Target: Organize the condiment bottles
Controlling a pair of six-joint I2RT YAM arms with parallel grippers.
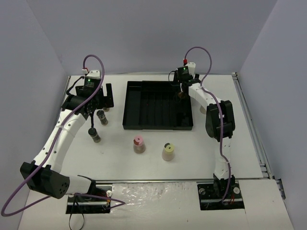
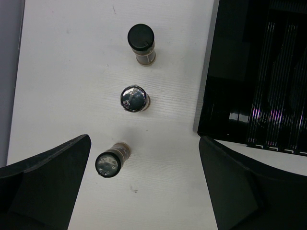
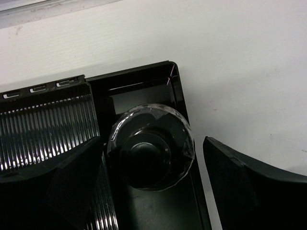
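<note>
— Black ribbed tray [image 3: 48, 120]: in its far right corner stands a faceted-cap bottle [image 3: 151, 153], with the right jaws spread to either side of it.
— Clamped?
— No; one finger [image 3: 62, 182] looks close to the cap, the other stands off. Contact I cannot tell.
— And the left jaws?
— Wide apart over the tabletop [image 2: 72, 72], holding nothing. Beneath them, in a row beside the tray: a black-capped bottle [image 2: 141, 38], a shiny-capped bottle [image 2: 133, 99], a third bottle [image 2: 109, 162].
— The others?
— Pink-capped bottle [image 1: 138, 143] and yellow-capped bottle [image 1: 168, 151] stand near each other on the tabletop, nearer the arms than the tray.
</note>
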